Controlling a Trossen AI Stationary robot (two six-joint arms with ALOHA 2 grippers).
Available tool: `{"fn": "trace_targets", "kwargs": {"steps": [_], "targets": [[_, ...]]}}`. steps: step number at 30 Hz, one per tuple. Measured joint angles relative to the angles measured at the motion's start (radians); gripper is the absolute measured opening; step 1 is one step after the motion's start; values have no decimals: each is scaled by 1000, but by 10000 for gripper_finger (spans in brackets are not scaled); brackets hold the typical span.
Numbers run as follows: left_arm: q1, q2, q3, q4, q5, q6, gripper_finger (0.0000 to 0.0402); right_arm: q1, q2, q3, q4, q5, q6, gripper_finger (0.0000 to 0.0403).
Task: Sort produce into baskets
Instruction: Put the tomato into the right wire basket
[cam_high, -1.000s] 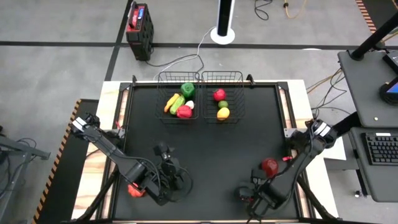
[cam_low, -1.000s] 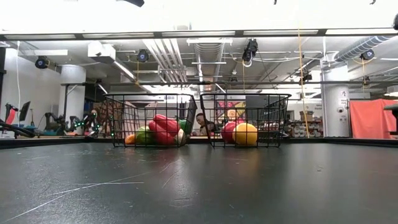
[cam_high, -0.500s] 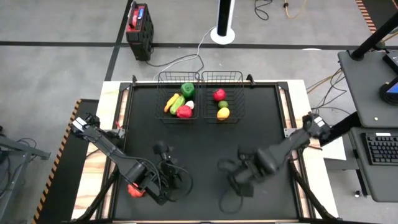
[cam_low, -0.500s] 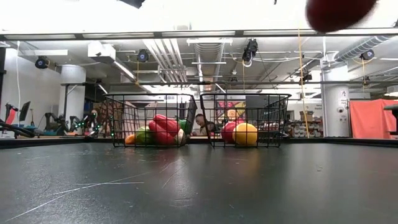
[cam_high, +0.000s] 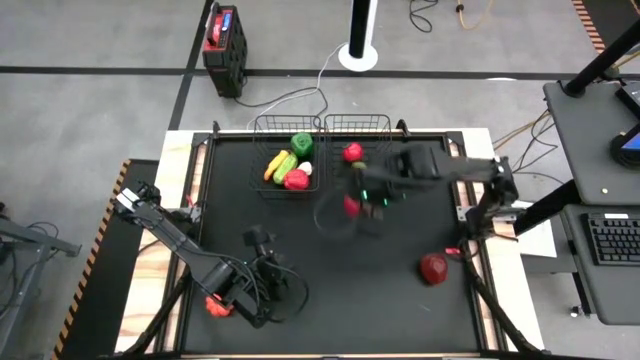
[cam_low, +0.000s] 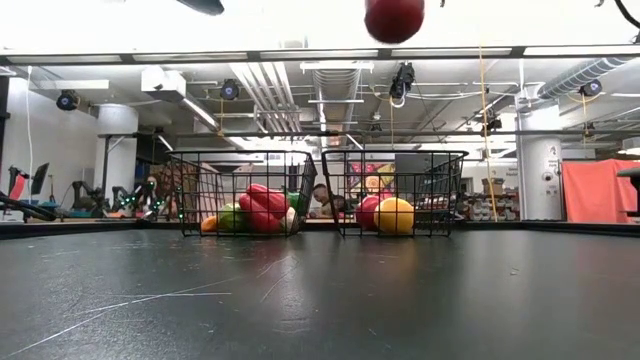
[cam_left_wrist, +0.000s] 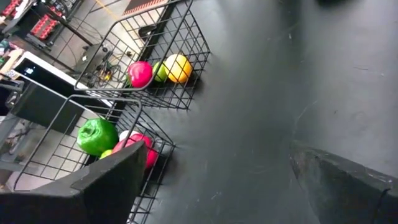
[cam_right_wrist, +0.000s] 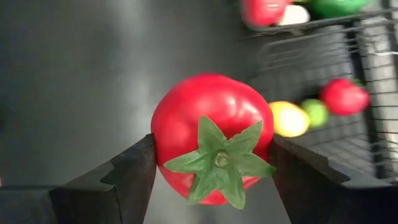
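Note:
My right gripper (cam_high: 358, 200) hangs high over the table's middle, just short of the right basket (cam_high: 357, 121), shut on a red tomato (cam_right_wrist: 205, 118) with a green calyx; the tomato also shows at the top of the low view (cam_low: 393, 17). The right basket holds red, green and yellow produce. The left basket (cam_high: 285, 122) holds a green pepper, a red pepper and other pieces. Another red piece (cam_high: 433, 267) lies on the table at the near right. My left gripper (cam_high: 262, 245) waits open over the near left, nothing between its fingers (cam_left_wrist: 112, 180). My right gripper pinches the tomato between its two fingers (cam_right_wrist: 124, 180), which sit on opposite sides of its round body (cam_right_wrist: 163, 143). The calyx faces back toward the wrist. The fingers slant down from the table's right side. The tomato is lifted well clear of the table.
The two wire baskets stand side by side at the table's far edge (cam_low: 200, 190) (cam_low: 440, 190). A red-orange thing (cam_high: 215, 305) shows beside my left arm at the near left. The black tabletop (cam_high: 330, 300) lies bare between the arms.
My right gripper has risen from the table's near right and swung toward the far edge and the right basket, carrying the tomato, which is now high above the table. The red piece at the near right has stayed where it was.

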Motion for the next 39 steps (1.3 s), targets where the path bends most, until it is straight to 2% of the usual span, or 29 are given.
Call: {"fn": "trace_targets", "kwargs": {"steps": [10, 17, 29, 34, 39], "targets": [[0, 0, 0, -134, -7, -127, 375, -334, 37, -8, 7, -33, -258, 273], [0, -1, 0, -188, -8, -202, 375, -494, 109, -8, 11, -63, -359, 277], [0, -1, 0, -190, -8, -212, 375, -670, 248, -11, 76, -105, -465, 281], [0, -1, 0, -191, -8, -212, 375, -699, 281, -14, 89, -103, -460, 278], [0, -1, 0, -192, -8, -222, 375, -701, 281, -34, 129, -52, -437, 281]]}}
